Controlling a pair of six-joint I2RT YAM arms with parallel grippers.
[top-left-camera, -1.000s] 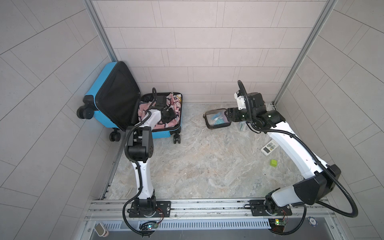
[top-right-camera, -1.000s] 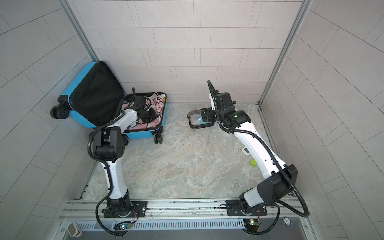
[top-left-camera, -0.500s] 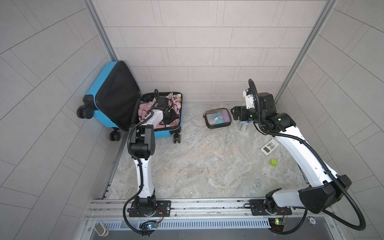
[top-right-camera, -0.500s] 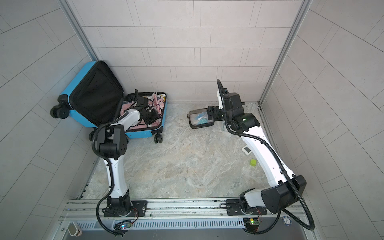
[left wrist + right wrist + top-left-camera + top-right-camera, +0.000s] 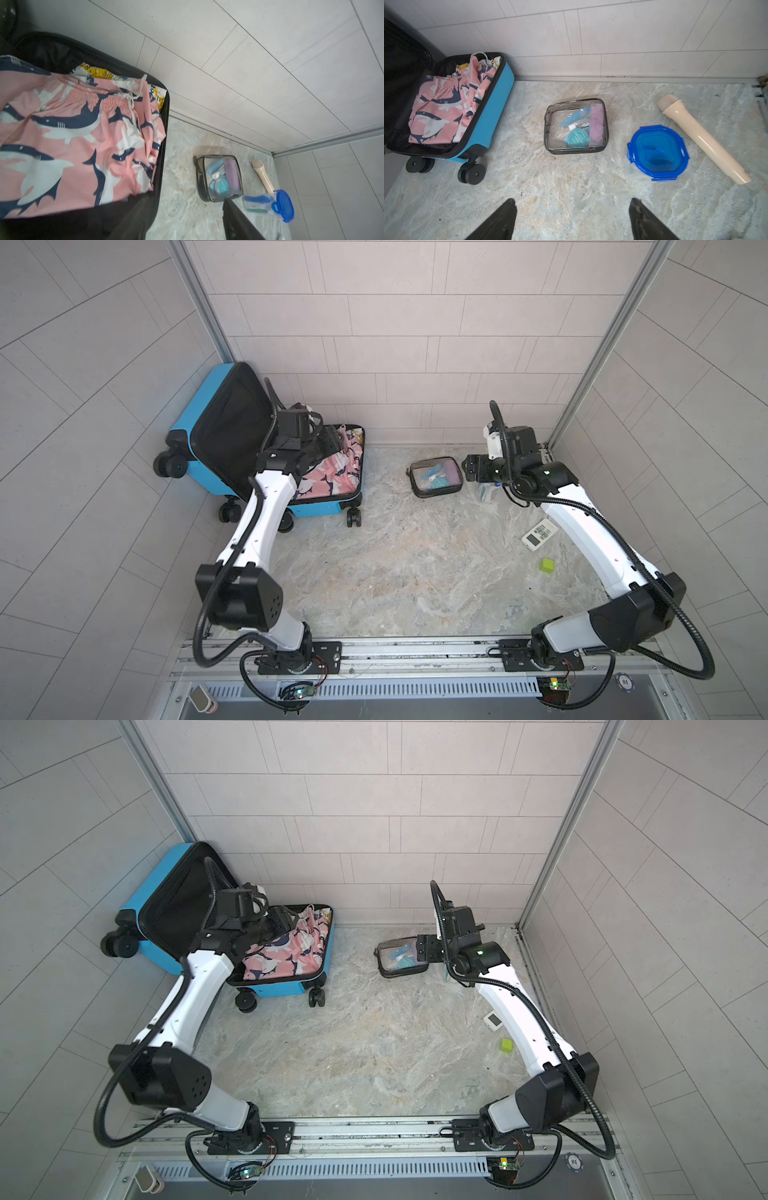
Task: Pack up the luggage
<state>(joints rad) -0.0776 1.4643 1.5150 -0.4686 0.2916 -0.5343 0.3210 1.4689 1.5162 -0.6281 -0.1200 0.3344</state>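
**A:** The suitcase (image 5: 320, 509) sits open in the back left corner, lid against the wall, with the shorts (image 5: 72, 135) inside.

**B:** And the left gripper (image 5: 332, 439) hovers over those shorts. Spread or pinched, I cannot tell.

**A:** The right gripper (image 5: 572, 201) is spread wide, near the pouch (image 5: 575, 126).

Bright, diffuse light, no hard shadows, only faint ones on the floor (image 5: 395, 572). Both top views bow the wall tiles (image 5: 415, 344) at the edges. The luggage (image 5: 228, 435) lining is crushed to black. Right wrist view: right gripper (image 5: 572, 200) fingers soft, silhouetted. Left wrist view: near corners dim, smeared.
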